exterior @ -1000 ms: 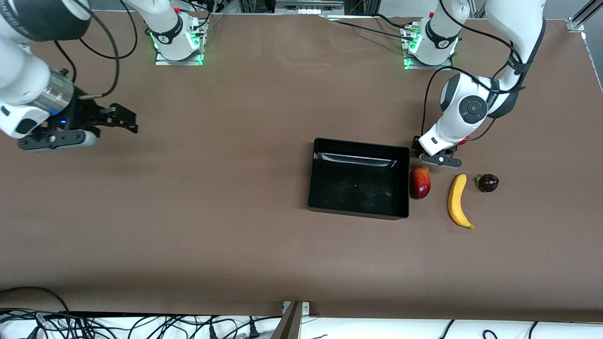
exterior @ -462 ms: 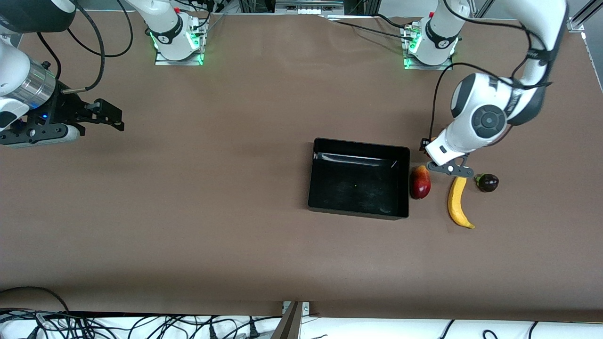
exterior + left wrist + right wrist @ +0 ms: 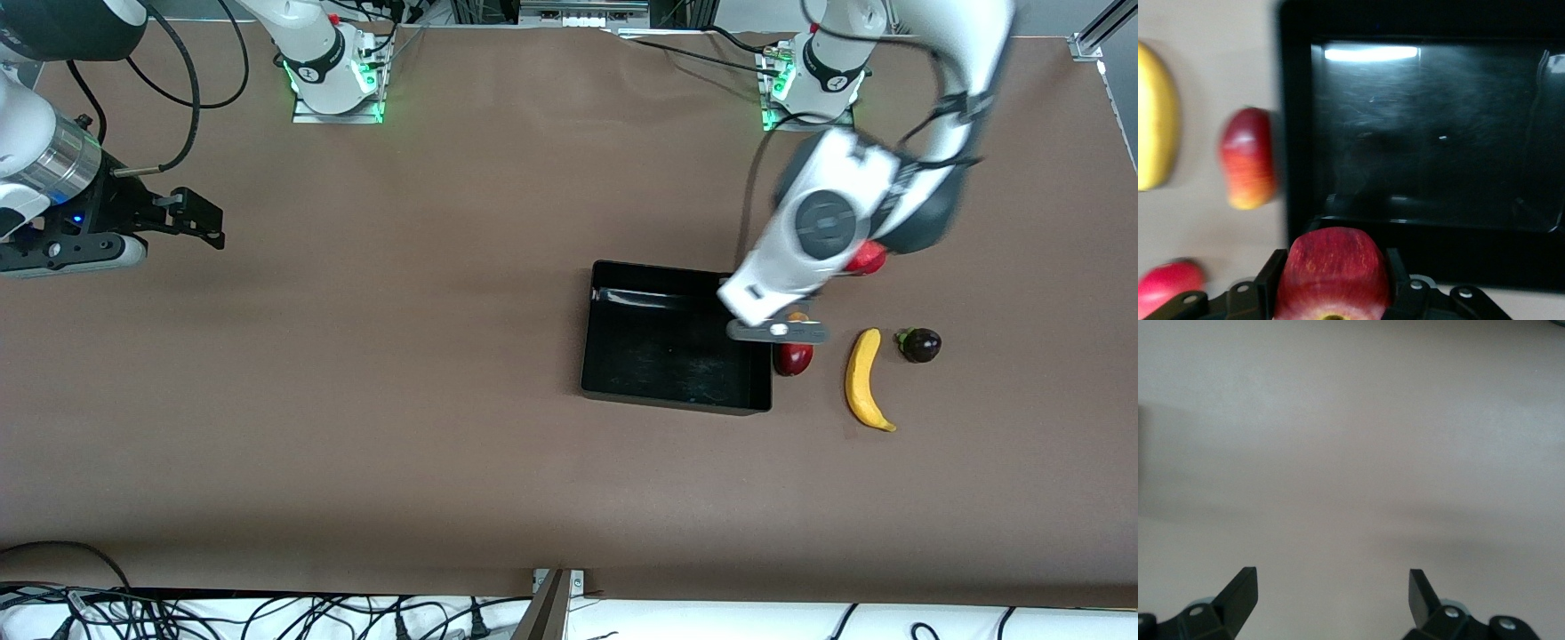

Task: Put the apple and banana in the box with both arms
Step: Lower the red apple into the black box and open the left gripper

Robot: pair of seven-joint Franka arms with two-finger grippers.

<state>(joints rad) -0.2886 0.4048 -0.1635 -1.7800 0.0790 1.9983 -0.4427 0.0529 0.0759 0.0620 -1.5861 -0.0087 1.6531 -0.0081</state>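
My left gripper (image 3: 778,331) is shut on the apple (image 3: 1331,273), red with yellowish streaks, and holds it in the air over the wall of the black box (image 3: 662,351) at the left arm's end. In the left wrist view the box (image 3: 1295,133) lies just ahead of the held apple. The front view hides the apple under the wrist. The yellow banana (image 3: 864,380) lies on the table beside the box, toward the left arm's end, and shows in the left wrist view (image 3: 1155,133). My right gripper (image 3: 200,218) is open and empty over bare table at the right arm's end (image 3: 1331,593).
An elongated red-yellow fruit (image 3: 793,357) lies against the box's outer wall, between box and banana (image 3: 1248,159). A plain red round fruit (image 3: 865,260) sits farther from the front camera, partly under the left arm. A dark purple fruit (image 3: 920,345) lies beside the banana.
My left gripper has risen with the apple and swung from beside the banana toward the box. My right gripper has drifted a little toward the right arm's end of the table.
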